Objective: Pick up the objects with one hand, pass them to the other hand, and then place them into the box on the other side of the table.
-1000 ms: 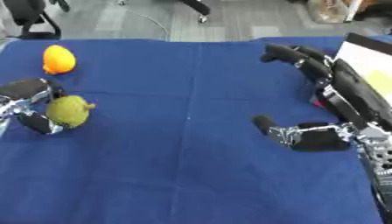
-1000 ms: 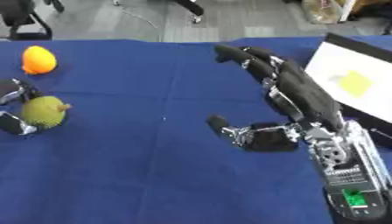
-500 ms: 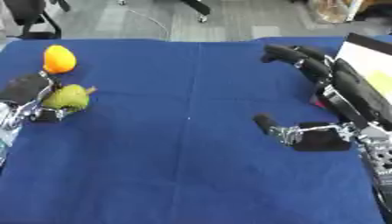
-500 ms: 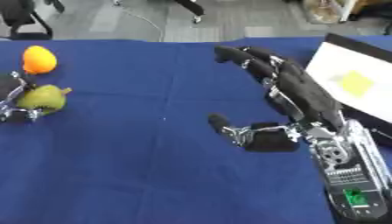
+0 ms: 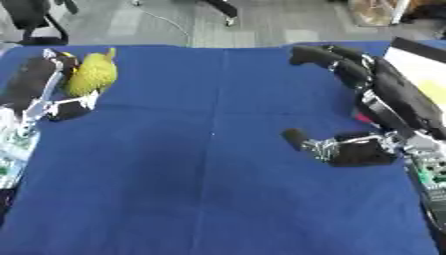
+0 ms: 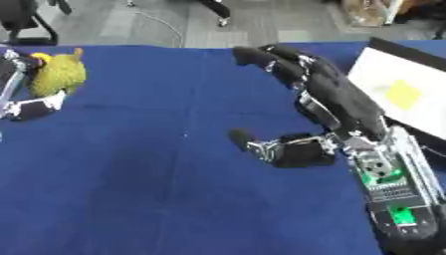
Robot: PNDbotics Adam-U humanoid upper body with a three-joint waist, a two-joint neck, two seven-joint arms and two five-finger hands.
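So right now I've got the left robot hand (image 5: 39, 82) up near the far left corner of the desk (image 5: 209, 164), fingers curled around the yellow-green fruit (image 5: 90, 75). It's a bumpy, pear-ish thing with a little stem poking up at the top. The fruit sits between the dark fingers on its left and the thumb part below it, and from what I see it's carried in the hand, though I can't say for sure whether it clears the cloth. In the right eye view a bit of orange-yellow shows just at the fruit's upper left edge, right against the fingers; can't make out what it is.

My right robot hand (image 6: 292, 69) is over on the right half of the desk, palm side toward the middle, fingers stretched out and relaxed with nothing in them. The thumb (image 6: 261, 147) sticks out low toward the centre of the blue cloth. It's well apart from the fruit, roughly a third of the width of the desk between them.

Beside the right arm, at the right edge, is the white box (image 6: 414, 102) with a yellow patch (image 6: 402, 93) inside.
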